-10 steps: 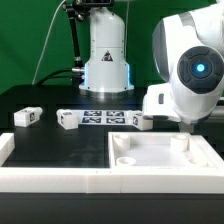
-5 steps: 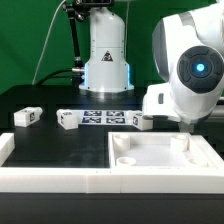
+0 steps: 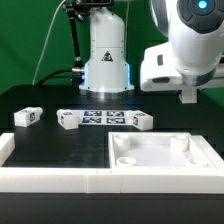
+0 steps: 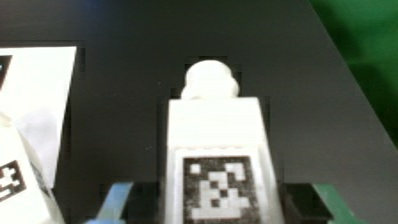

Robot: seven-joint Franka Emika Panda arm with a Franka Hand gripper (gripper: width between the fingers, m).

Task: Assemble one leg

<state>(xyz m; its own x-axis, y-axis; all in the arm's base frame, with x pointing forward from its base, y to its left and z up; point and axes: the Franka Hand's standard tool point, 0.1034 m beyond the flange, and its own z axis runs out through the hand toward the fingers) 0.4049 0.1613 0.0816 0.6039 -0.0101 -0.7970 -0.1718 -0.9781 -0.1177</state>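
Jaws: the gripper (image 4: 217,203) is pinching the leg (image 4: 217,130), one finger (image 4: 118,203) on each flank, tag face showing in the wrist view.
Held part: the leg is hanging clear of the black table (image 3: 60,98), its rounded peg end pointing away from the wrist.
Arm: the gripper (image 3: 187,96) is sitting raised at the exterior view's right, over the black table behind the square panel (image 3: 160,160).
Other parts: three spare legs (image 3: 27,116) (image 3: 67,120) (image 3: 140,121) are lying by the marker board (image 3: 100,117).
Progress: pick-up looks done; seating the leg in a corner recess is judged outstanding.
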